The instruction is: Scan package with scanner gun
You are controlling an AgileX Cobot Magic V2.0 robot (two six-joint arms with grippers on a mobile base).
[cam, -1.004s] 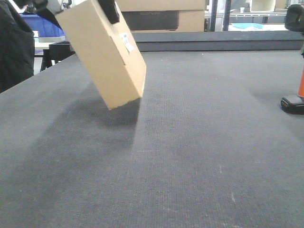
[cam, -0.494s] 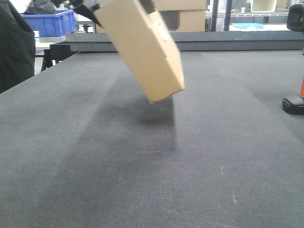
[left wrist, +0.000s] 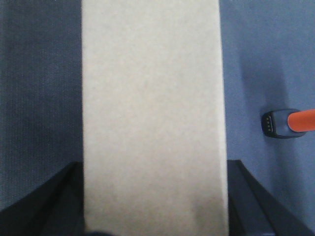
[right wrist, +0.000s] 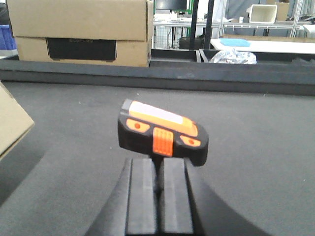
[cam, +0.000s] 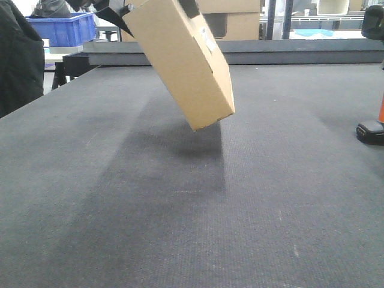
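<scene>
One dark counter (cam: 180, 228) is spreading beneath the package (cam: 180, 66), which is hanging tilted, clamped at its upper end between the left fingers (left wrist: 47, 206). Well right, the scanner gun (right wrist: 162, 133) is standing upright; the right fingers (right wrist: 141, 196) are sitting nearly together under its head, grip unclear.

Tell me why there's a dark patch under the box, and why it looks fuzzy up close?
Front view: the package is held off the table, so its soft shadow falls below. Left wrist view: it sits very near the lens, so it blurs.
</scene>
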